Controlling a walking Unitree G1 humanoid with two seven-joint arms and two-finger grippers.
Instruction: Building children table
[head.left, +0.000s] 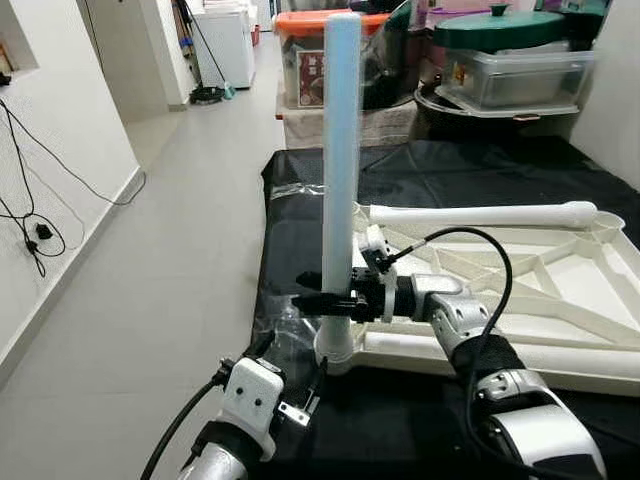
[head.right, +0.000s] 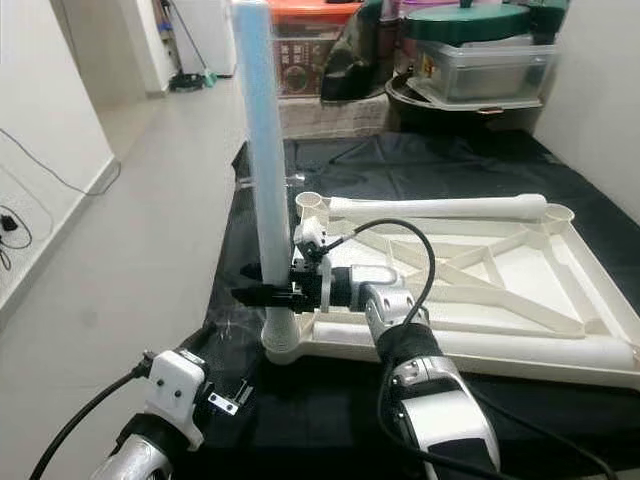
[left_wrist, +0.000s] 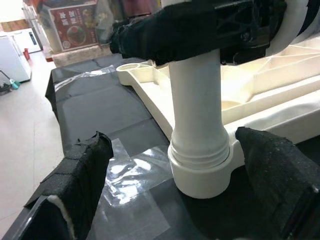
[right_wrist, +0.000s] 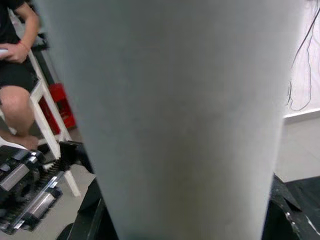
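The white plastic tabletop (head.left: 560, 300) lies upside down on a black sheet (head.left: 450, 170). One white table leg (head.left: 341, 150) stands upright in the near left corner socket (head.left: 334, 355). My right gripper (head.left: 325, 298) is shut on this leg just above the socket, reaching in from the right. A second white leg (head.left: 480, 213) lies flat along the tabletop's far edge. My left gripper (left_wrist: 175, 142) is open and low in front of the socket, one finger (left_wrist: 75, 185) on each side of the leg's base without touching it.
Stacked storage boxes with an orange lid (head.left: 310, 60) and pots with a green lid (head.left: 500, 30) stand behind the sheet. A white wall with cables (head.left: 30, 230) runs along the left. A seated person's knee (right_wrist: 15, 102) shows in the right wrist view. Open floor (head.left: 180, 250) lies left.
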